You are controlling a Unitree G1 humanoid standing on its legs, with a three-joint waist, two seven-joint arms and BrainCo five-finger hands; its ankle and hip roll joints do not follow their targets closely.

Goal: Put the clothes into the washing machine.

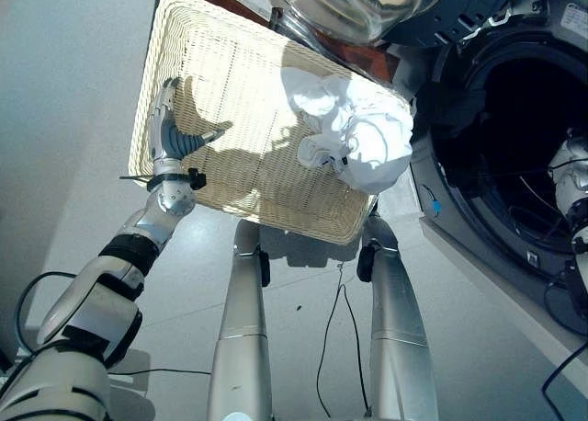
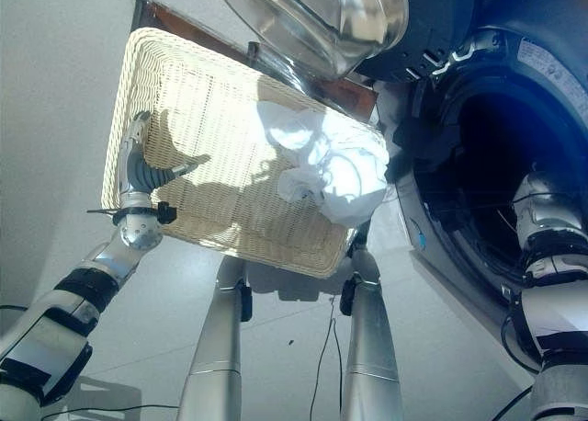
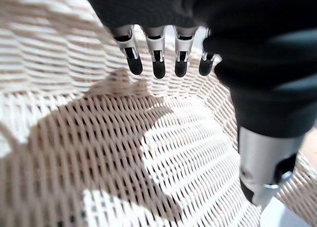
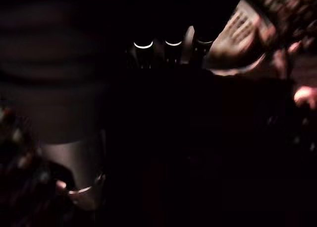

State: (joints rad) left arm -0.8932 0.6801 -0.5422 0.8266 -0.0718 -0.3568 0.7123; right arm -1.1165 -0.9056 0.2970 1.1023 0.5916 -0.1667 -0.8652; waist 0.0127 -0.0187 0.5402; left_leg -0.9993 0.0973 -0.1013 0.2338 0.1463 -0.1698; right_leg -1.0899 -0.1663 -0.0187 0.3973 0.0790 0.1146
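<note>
step: fetch clothes | white clothes (image 1: 354, 131) bunched at basket (image 1: 211, 99) corner nearest washing machine (image 1: 514, 136) | left hand (image 1: 167, 136) fingers relaxed, empty, over wicker | right hand (image 4: 168, 51) fingers unreadable | advice: reach across, grip the bundle's middle.

The right hand (image 4: 163, 48) reaches into the washing machine drum (image 2: 487, 164), where darkness hides its fingers; whether they are curled cannot be told. The glass door (image 1: 354, 3) is cut off by the top edge. The white clothes (image 1: 354, 131) cover the wicker basket's (image 1: 230, 164) far corner.
</note>
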